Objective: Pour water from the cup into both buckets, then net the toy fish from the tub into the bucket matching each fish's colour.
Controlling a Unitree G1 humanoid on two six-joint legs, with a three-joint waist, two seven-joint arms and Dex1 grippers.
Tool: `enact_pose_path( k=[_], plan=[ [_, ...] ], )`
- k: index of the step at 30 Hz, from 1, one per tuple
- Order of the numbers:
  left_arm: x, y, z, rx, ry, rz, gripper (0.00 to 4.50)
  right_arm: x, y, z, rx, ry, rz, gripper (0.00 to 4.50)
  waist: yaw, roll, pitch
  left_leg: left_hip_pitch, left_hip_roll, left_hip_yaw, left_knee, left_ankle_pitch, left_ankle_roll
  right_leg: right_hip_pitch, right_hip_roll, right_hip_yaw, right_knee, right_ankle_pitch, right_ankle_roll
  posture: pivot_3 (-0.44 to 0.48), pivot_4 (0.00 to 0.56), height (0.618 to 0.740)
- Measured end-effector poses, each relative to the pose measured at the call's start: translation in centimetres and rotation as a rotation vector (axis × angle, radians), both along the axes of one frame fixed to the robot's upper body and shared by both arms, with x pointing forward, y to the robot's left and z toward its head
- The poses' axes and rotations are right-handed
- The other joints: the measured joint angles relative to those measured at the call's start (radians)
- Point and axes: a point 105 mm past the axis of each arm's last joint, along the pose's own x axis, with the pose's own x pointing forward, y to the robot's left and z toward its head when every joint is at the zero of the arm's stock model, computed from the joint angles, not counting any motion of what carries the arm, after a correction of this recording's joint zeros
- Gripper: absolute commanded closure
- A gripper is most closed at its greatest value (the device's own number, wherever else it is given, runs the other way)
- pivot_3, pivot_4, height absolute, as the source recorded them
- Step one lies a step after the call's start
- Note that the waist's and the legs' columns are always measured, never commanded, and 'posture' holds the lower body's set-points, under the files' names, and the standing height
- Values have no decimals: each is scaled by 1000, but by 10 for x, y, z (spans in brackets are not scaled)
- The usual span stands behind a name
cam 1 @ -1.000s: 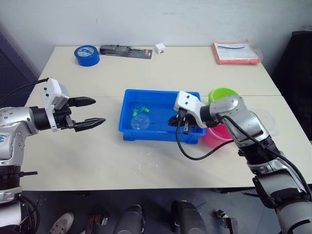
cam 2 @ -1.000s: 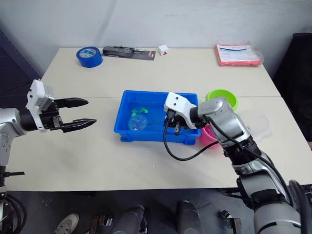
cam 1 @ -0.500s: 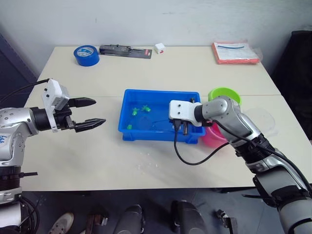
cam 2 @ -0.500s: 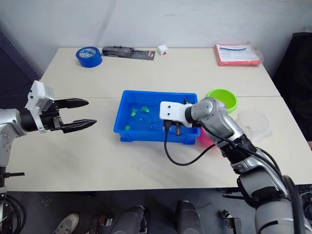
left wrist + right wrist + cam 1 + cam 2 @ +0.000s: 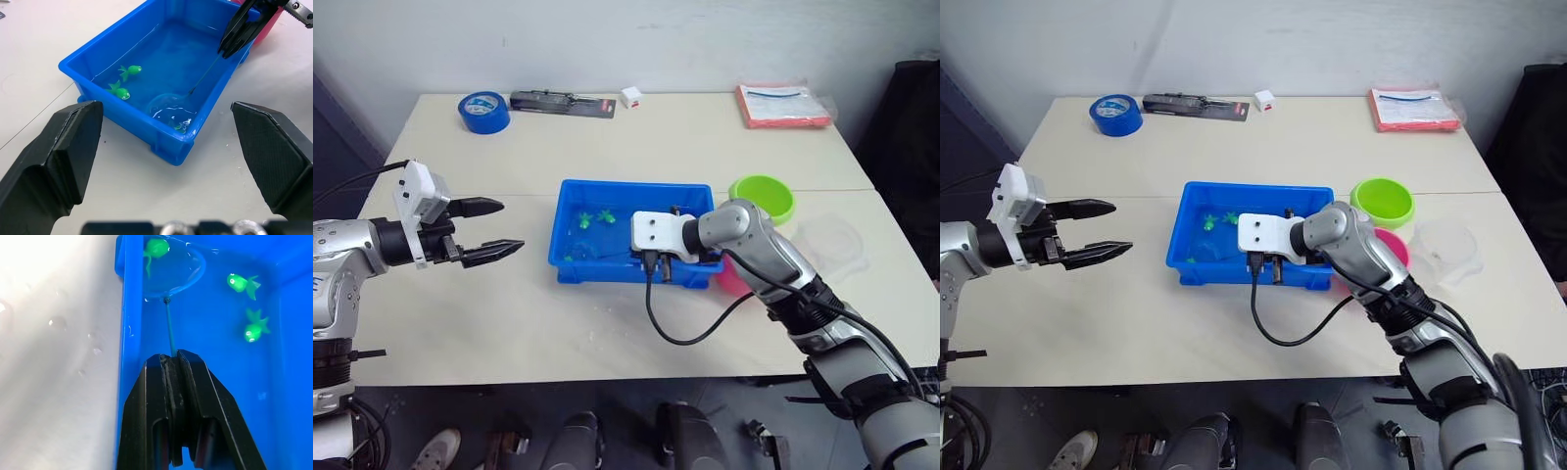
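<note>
The blue tub (image 5: pixel 631 186) holds water and three green toy fish (image 5: pixel 131 70). My right gripper (image 5: pixel 171 360) is shut on the net's thin handle above the tub's near wall. The net (image 5: pixel 175 273) lies under water in the tub's near left corner, with one green fish (image 5: pixel 156 247) at its ring. My left gripper (image 5: pixel 512 226) hangs open over bare table left of the tub, nothing between its fingers. The green bucket (image 5: pixel 762 196) stands right of the tub. My right arm half hides the pink bucket (image 5: pixel 1393 245). The clear cup (image 5: pixel 832 240) sits further right.
Along the table's far edge lie a blue tape roll (image 5: pixel 483 110), a black package (image 5: pixel 563 102), a small white box (image 5: pixel 630 96) and a red folder (image 5: pixel 783 105). Water drops dot the table in front of the tub.
My right gripper has slid left along the tub's near wall, dragging the net to the near left corner beside a green fish. The left arm has stayed put.
</note>
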Motion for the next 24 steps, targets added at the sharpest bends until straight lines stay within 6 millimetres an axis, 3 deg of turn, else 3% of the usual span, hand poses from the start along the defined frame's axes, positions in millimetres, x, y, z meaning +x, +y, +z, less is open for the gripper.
enact_pose_path(
  k=[8, 24],
  plan=[
    [0, 0, 0, 0, -1, 2, 0, 4, -10, 6, 156, 202, -147, 3703, 1, 0, 0, 0, -1, -1, -1, 0, 0, 0, 0, 0, 0, 0, 0, 0, 150, 737],
    [1, -1, 5, -2, -11, -15, 0, 6, -30, 12, 197, 258, -223, 3703, 7, 0, 0, 0, -1, 0, -1, 0, 0, 0, 0, 0, 0, 0, 0, 0, 150, 737]
  ],
)
